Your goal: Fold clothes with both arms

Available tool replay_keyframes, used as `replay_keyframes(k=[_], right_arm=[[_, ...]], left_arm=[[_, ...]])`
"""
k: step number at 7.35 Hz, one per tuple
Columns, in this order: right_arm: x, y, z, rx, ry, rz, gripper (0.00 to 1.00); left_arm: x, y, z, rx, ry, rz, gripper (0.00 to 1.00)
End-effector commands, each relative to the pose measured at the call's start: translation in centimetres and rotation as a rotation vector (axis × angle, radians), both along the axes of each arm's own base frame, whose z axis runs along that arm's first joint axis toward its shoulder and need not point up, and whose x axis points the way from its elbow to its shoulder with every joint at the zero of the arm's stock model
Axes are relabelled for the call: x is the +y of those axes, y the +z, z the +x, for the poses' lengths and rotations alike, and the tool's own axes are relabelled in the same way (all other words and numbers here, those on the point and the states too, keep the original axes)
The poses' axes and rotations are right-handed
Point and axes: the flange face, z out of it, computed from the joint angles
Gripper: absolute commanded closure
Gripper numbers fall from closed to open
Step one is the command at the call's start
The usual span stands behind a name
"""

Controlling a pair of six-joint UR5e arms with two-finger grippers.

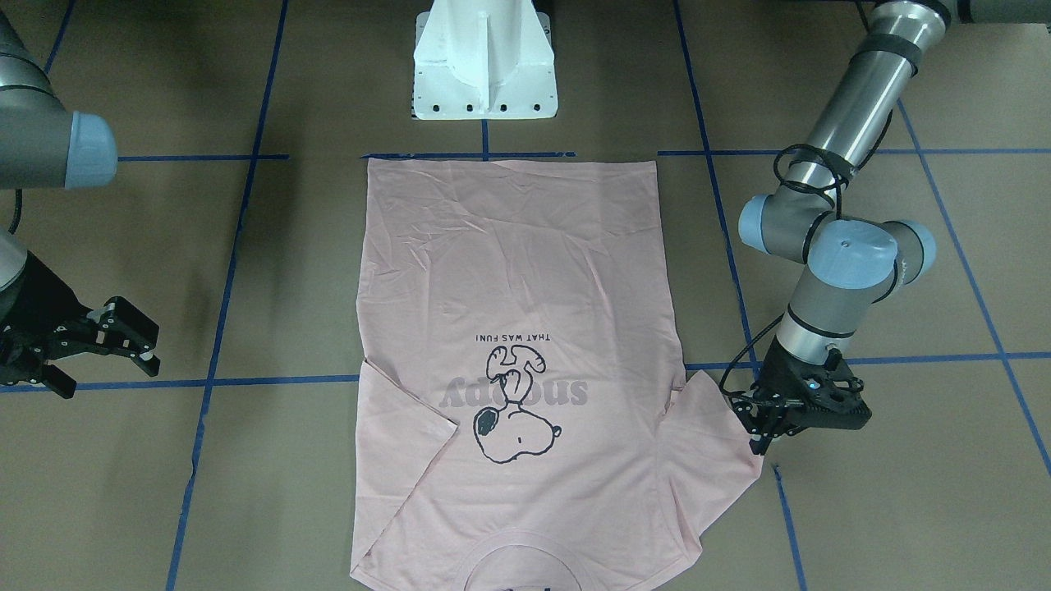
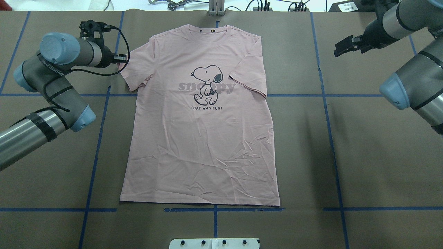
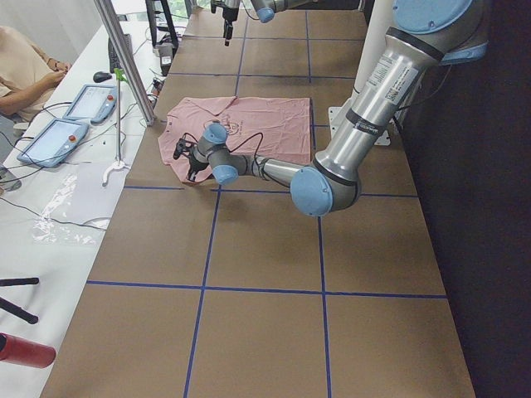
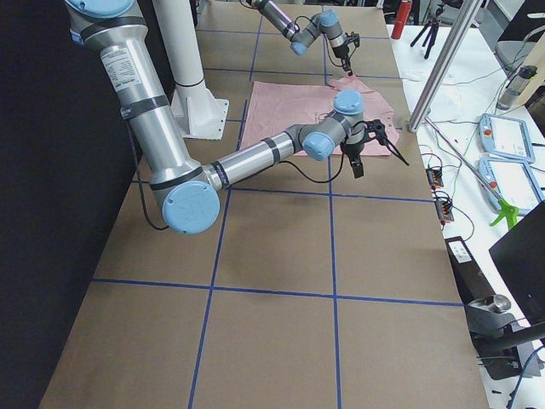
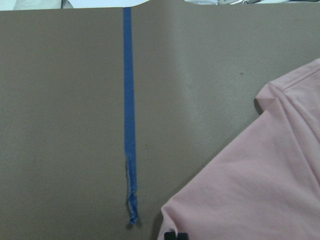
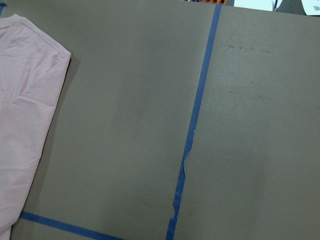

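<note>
Shirt folding at its start: pink T-shirt (image 2: 200,138) lies flat, print up, in the table's (image 2: 363,155) middle.

Left tool (image 1: 759,431) grips the sleeve edge; farther off, right tool (image 1: 98,345) hangs apart, well clear. Next, likely, the left folds the sleeve inward.

A brown paper-covered tabletop (image 2: 380,155) carries a grid of blue tape lines (image 2: 332,145). A white pedestal base (image 1: 484,61) stands at its robot-side edge. Along the far side runs a white bench (image 3: 75,191) with two tablet-like pendants (image 3: 70,120), cables and a seated person (image 3: 25,70).
</note>
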Motion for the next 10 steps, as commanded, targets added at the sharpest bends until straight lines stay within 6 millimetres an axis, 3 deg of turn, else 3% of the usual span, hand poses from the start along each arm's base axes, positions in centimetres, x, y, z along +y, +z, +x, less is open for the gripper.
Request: replay_keyframes(k=[1, 2, 3, 5, 6, 7, 9, 10], right_arm=[[0.0, 0.0, 0.0, 0.0, 0.0, -0.001, 0.0], [-0.1, 0.2, -0.2, 0.002, -0.002, -0.005, 0.0], [-0.1, 0.1, -0.2, 0.001, -0.001, -0.004, 0.0], [-0.2, 0.2, -0.2, 0.003, 0.0, -0.007, 0.0], [-0.3, 0.1, -0.3, 0.001, 0.0, -0.007, 0.0], [-0.3, -0.5, -0.4, -0.006, 0.004, -0.004, 0.0], [0.6, -2.2, -0.4, -0.032, 0.004, 0.012, 0.0], [2.4, -4.2, -2.3, -0.082, 0.032, -0.04, 0.0]], left_arm=[[-1.5, -8.5, 1.4, -0.036, -0.012, -0.064, 1.0], [-2.1, -11.4, 2.8, -0.01, -0.051, -0.129, 1.0], [-1.0, -14.4, 6.7, -0.033, -0.05, -0.173, 1.0], [-1.3, -16.5, 11.3, -0.052, -0.099, -0.216, 1.0], [-1.2, -16.5, 11.7, -0.057, -0.093, -0.215, 1.0], [-1.1, -16.1, 11.6, -0.104, -0.037, -0.158, 0.01], [0.6, -18.0, 9.7, -0.107, 0.042, -0.042, 0.0], [3.1, -17.2, 7.9, -0.076, 0.096, -0.021, 0.0]])
